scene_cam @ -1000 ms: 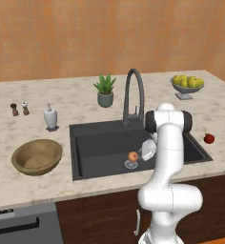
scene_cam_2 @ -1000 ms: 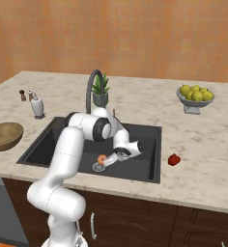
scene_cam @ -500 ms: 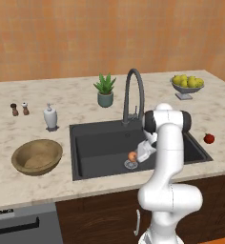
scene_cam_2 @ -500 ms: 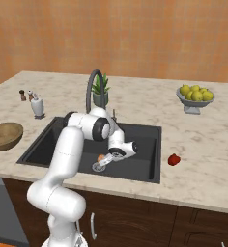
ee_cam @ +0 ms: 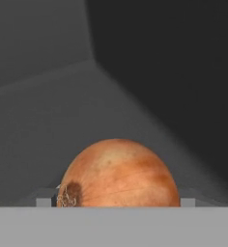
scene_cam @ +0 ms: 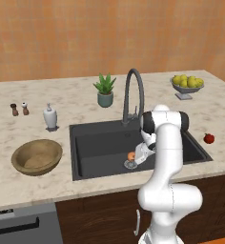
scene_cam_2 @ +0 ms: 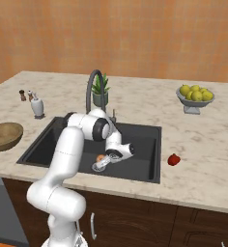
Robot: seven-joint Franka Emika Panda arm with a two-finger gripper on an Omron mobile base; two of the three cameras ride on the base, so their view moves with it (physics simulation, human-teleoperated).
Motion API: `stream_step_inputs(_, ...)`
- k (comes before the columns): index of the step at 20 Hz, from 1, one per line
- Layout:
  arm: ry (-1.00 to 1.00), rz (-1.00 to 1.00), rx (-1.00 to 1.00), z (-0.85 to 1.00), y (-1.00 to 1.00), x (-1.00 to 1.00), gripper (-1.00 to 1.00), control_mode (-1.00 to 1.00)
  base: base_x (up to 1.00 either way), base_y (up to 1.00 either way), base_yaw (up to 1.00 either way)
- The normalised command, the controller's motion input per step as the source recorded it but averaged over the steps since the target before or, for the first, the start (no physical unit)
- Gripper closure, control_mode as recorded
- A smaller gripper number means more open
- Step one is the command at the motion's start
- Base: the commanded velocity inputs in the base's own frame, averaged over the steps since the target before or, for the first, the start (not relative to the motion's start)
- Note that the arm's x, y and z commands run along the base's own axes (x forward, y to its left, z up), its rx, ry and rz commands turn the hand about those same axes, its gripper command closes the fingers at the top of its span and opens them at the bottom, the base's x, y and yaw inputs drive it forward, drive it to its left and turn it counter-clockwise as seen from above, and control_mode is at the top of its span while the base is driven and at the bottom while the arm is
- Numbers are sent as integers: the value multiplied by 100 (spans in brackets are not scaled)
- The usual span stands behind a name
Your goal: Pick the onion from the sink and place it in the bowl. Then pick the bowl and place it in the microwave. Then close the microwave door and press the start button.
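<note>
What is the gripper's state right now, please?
Gripper: down in the sink around the onion; whether it has closed on it cannot be told.

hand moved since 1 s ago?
Yes. In the left base view the hand has come down and left toward the sink's steel drain, onto the onion.

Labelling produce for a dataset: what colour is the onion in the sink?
Orange-tan, with a darker brown spot low on its skin; the hand view shows the onion best.
</note>
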Motion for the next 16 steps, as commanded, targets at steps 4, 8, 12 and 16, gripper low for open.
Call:
stream_step_inputs(4,0,0,0,-1,0,0,100,-100,0,0,0)
stream_step_inputs(8,-7,0,1,11,-20,-2,100,-100,0,0,0)
stream_step_inputs(12,-13,0,1,45,-51,-11,100,-100,0,0,0)
stream_step_inputs(16,-16,-2,0,75,-50,-26,100,-100,0,0,0)
